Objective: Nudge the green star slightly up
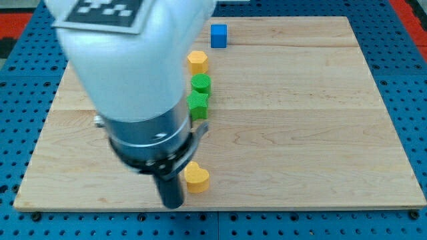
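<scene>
The green star point(198, 105) lies near the board's middle, its left side partly hidden behind the arm. A green cylinder point(201, 85) sits just above it, touching or nearly so. A yellow hexagon point(197, 61) lies above that. A yellow heart point(197, 177) lies near the board's bottom edge. A blue cube point(219, 35) is at the view's top. My tip point(173, 204) is at the bottom edge of the board, just left of and below the yellow heart, well below the green star.
The wooden board point(300, 120) lies on a blue pegboard table point(400, 220). The arm's large white and black body point(133, 80) covers the board's left middle part and may hide other blocks there.
</scene>
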Tool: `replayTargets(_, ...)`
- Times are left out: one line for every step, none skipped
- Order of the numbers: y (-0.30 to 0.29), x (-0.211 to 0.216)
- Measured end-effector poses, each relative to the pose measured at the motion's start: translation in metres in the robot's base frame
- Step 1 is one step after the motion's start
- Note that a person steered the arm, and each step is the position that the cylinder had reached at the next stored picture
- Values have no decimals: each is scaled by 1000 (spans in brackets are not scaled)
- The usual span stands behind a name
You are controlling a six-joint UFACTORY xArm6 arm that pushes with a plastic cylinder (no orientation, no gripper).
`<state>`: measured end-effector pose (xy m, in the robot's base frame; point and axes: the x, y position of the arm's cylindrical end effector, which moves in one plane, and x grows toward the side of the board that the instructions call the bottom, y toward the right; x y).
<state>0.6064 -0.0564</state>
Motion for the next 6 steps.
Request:
replayTargets(38, -17)
replayTargets(-25, -26)
replayTargets(29, -65)
replayTargets(56, -110)
replayTargets(56, -152)
replayTargets(56, -187)
